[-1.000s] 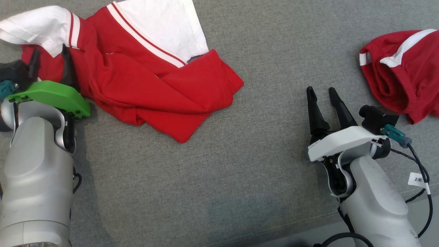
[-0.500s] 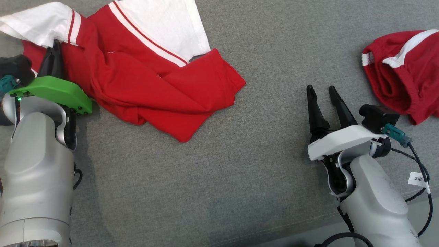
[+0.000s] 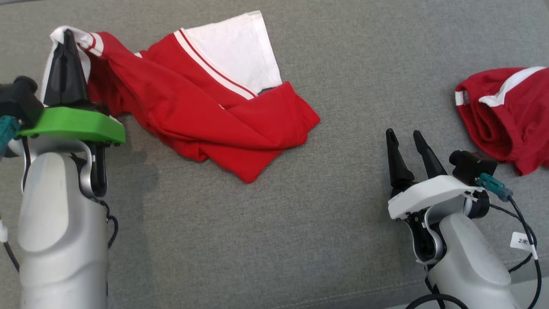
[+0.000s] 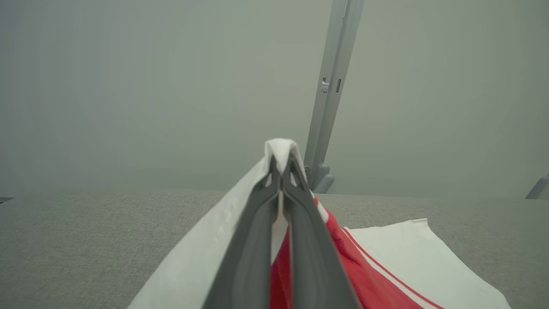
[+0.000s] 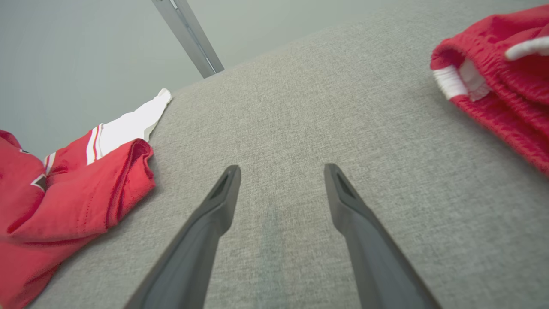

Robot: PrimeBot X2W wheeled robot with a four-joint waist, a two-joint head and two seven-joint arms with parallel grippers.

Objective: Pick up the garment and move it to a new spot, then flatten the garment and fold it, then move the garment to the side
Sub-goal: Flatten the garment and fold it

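The garment [image 3: 206,116], a red shirt with white sleeves and striped trim, lies crumpled toward the far left corner of the grey fabric surface [image 3: 300,223]. Its folds hide the front and the collar. One white sleeve is lifted off the surface, pinched in the left gripper [image 3: 67,36], whose dark fingers stand pressed together with the cloth draped over their tips. From the head view the clamped edge is hidden behind those fingers. The left wrist view shows it close: white hem folded over the left gripper [image 4: 281,161], red cloth hanging below and the other white sleeve lying flat on the surface. That view also takes in the far edge and a pale metal post [image 4: 330,86] beyond it, blurred. The right gripper [image 3: 403,134] hangs near the right part of the surface with its fingers spread wide and nothing between them, which the right wrist view [image 5: 282,169] confirms. A pair of red shorts [image 3: 506,116] with white trim lies at the right edge, cut off by the frame. The right wrist view shows their ribbed waistband. A small white tag [image 3: 521,241] on the right arm's cable reads "2米". A dark mark on the red cloth in the right wrist view is too small to read.
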